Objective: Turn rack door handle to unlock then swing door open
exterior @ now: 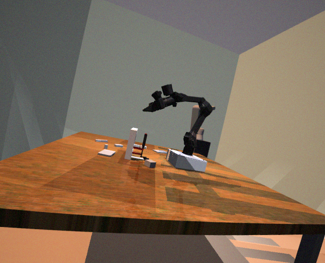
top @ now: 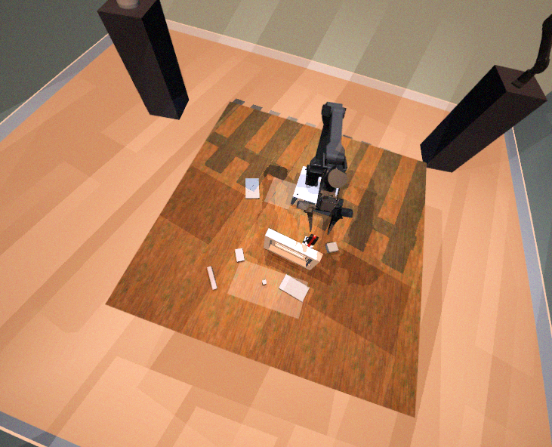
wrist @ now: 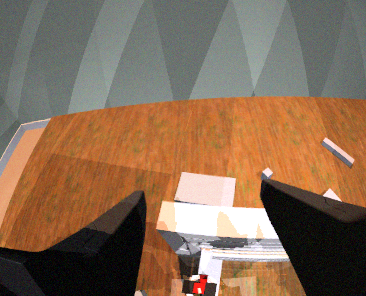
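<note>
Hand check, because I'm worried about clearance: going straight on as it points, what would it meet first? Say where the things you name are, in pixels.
The way looks free: the hand (top: 319, 231) (exterior: 143, 110) (wrist: 204, 193) seems aimed above the white frame (top: 293, 245) (exterior: 131, 144) (wrist: 216, 218), though depth is unclear.

Your black arm (exterior: 204, 109) rises from a white base block (exterior: 176, 162) on the wooden table (exterior: 157, 195) and bends over to the left of the picture. You have its gripper (exterior: 143, 110) up in the air, tipped slightly downward, above the white frame (exterior: 130, 144) and apart from it. Beside the frame, you can see the dark upright handle (exterior: 144, 141) with a red top. A small grey block (exterior: 150, 163) sits near the frame's foot, and a flat pale slab (exterior: 106, 153) lies on its other side.
</note>
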Tool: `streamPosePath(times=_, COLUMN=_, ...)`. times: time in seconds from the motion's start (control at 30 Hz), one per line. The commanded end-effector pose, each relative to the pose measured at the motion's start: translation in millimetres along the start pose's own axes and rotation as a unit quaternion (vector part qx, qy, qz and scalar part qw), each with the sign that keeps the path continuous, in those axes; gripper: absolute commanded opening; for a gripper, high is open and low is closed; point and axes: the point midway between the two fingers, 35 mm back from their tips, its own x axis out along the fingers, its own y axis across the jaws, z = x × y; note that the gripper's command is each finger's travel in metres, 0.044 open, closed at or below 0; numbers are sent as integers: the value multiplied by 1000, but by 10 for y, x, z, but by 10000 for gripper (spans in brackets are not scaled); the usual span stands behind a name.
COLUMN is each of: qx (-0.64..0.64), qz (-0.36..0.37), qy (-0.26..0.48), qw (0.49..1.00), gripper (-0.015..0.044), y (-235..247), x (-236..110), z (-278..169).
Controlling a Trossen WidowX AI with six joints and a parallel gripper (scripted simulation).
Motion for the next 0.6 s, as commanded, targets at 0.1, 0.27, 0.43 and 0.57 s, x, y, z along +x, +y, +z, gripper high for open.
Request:
streamPosePath(times=0.1, qx=19, qz=-8, qy=87, qw=996, gripper=286, y=19, x=181, z=-147)
streamPosePath(times=0.27, qx=32, qz=-17, qy=152, qw=988, gripper=286, y=26, x=278, z=-272)
streamPosePath(times=0.43, qx=43, qz=-29, qy=215, qw=975, gripper=286, y=32, x=352, z=-400)
streamPosePath(times=0.57, qx=51, qz=-39, qy=263, qw=963, gripper=286, y=33, x=395, z=-500)
